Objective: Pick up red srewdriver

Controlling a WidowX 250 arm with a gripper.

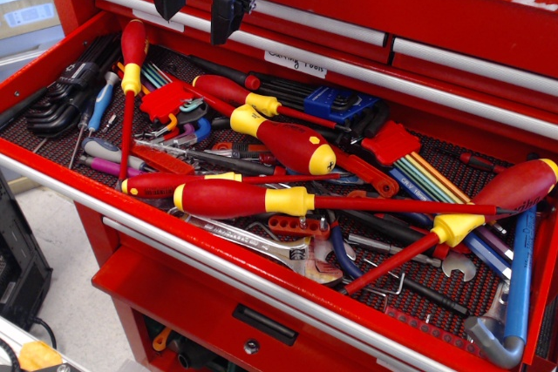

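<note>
Progress stood at nothing: my black gripper point(202, 6) hung at twelve o'clock, above the open red metal tool drawer point(288, 289), its jaws spread and holding nothing. It touched no tool.

My target, the slim red srewdriver point(131, 84) with a small rounded red handle, a narrow yellow collar and a long thin red-coated shaft, lay at about ten o'clock in the drawer, handle toward the back and shaft running toward the front rail. It sat just below and left of the gripper, beside a rack of dark hex keys point(63, 93) and a small blue-handled driver point(102, 102).

Descent, closing and lift all remained, I judged.

Glossy plastic handles caught the light; the thick red-and-yellow screwdrivers point(288, 144) at centre were fatter and easy to confuse. The drawer liner looked dark and meshed. A shiny steel adjustable wrench point(288, 259) lay at six o'clock.
</note>
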